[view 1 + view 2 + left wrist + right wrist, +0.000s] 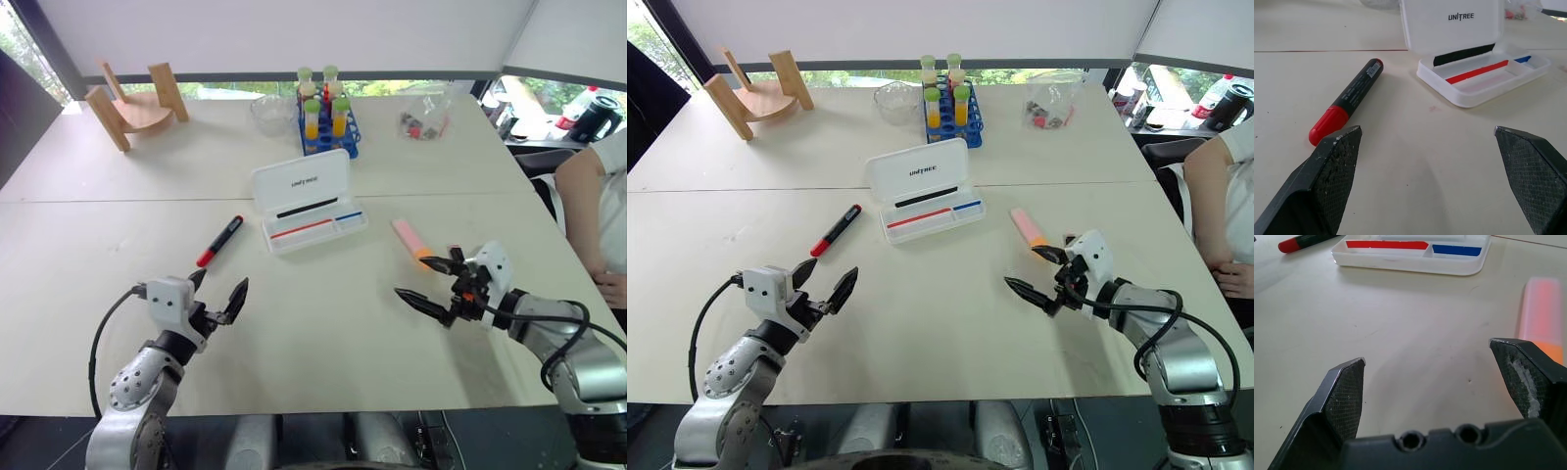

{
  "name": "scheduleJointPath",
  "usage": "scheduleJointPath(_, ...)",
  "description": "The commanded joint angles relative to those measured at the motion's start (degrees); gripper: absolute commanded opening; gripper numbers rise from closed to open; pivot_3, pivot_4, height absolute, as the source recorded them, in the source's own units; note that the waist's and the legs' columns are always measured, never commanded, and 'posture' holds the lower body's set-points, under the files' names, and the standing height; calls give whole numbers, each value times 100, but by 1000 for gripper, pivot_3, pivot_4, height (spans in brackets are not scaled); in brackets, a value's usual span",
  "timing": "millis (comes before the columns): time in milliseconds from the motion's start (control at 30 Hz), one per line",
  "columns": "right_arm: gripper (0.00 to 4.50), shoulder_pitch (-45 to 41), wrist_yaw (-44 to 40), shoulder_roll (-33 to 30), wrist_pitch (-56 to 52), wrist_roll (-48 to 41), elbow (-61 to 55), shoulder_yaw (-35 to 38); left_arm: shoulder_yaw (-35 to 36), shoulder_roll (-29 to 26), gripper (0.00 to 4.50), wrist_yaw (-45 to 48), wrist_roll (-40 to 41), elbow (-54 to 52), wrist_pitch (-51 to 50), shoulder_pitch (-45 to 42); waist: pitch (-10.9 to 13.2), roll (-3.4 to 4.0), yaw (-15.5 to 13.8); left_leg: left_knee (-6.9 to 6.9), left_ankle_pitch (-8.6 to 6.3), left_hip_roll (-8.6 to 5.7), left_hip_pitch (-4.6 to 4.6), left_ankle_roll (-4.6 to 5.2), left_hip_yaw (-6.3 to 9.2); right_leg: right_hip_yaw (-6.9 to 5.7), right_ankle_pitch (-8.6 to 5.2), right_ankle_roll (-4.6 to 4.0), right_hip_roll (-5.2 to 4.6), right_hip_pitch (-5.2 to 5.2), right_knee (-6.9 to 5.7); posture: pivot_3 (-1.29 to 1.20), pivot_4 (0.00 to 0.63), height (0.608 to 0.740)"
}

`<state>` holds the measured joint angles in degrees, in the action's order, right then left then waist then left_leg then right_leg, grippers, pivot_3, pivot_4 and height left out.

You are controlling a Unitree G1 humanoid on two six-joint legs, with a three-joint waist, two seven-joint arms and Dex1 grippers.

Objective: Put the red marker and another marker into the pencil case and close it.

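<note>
The white pencil case (309, 211) lies open in the middle of the table, lid up. The red marker (219, 241), red cap and black barrel, lies on the table to the case's left; it appears again in the left wrist view (1347, 100). A pale pink highlighter with an orange end (410, 242) lies to the case's right. My left gripper (217, 290) hovers open and empty just in front of the red marker. My right gripper (431, 281) is open and empty too, its far finger beside the highlighter's orange end (1542, 316).
At the back stand a blue rack of tubes (326, 119), a clear bowl (271, 114), a wooden stand (137, 104) and a plastic bag (425, 121). A person's arm (585, 201) is at the table's right edge.
</note>
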<state>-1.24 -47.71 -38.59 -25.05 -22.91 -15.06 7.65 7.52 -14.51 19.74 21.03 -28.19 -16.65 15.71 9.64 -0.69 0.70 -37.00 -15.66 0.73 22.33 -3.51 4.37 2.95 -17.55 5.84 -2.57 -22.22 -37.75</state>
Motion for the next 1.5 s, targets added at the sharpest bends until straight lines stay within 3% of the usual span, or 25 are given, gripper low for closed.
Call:
scheduleJointPath(33,4500,-86,-26,-46,30,-96,-225,71,-2,-56,4440,13,-17,-229,72,-9,0,0,0,0,0,0,0,0,0,0,0,0,0,0,0,0,150,740)
scheduleJointPath(667,4500,-116,101,-26,-20,-129,-376,112,86,-205,4440,241,269,-62,-79,-331,0,0,0,0,0,0,0,0,1,-1,0,1,0,0,0,0,150,740)
scheduleJointPath(800,4500,-219,123,-92,-117,-165,-509,114,153,-523,4440,505,295,121,-90,-599,1,1,0,0,0,0,0,0,1,-1,0,0,1,0,-1,0,150,740)
scheduleJointPath(967,4500,-477,127,-191,-319,-286,-699,169,80,-1401,4440,1662,573,646,-163,-1534,1,2,1,-2,0,0,1,0,2,-4,0,0,1,-1,-1,0,150,740)
scheduleJointPath(1100,4500,-685,150,-264,-369,-298,-743,218,-464,-2069,4440,3135,594,1670,-153,-2802,5,6,-12,-1,0,-1,3,0,3,-9,1,0,2,-2,-1,0,150,740)
scheduleJointPath(1167,4500,-739,175,-281,-374,-301,-758,242,-845,-2136,4440,3803,439,2379,30,-3461,5,6,-1,0,1,-3,4,0,3,-10,1,1,1,-2,-1,0,150,740)
scheduleJointPath(1300,4500,-766,291,-269,-363,-282,-829,310,-1593,-1882,4440,4826,-141,4150,671,-4725,7,7,4,2,0,-5,7,1,3,-11,2,3,1,-6,-2,0,150,740)
scheduleJointPath(1500,4500,-510,581,-187,-548,-405,-1291,472,-1948,-1224,4440,5332,-812,6435,1715,-5956,15,3,25,3,-4,-4,13,10,3,-10,1,5,4,-16,-3,0,150,740)
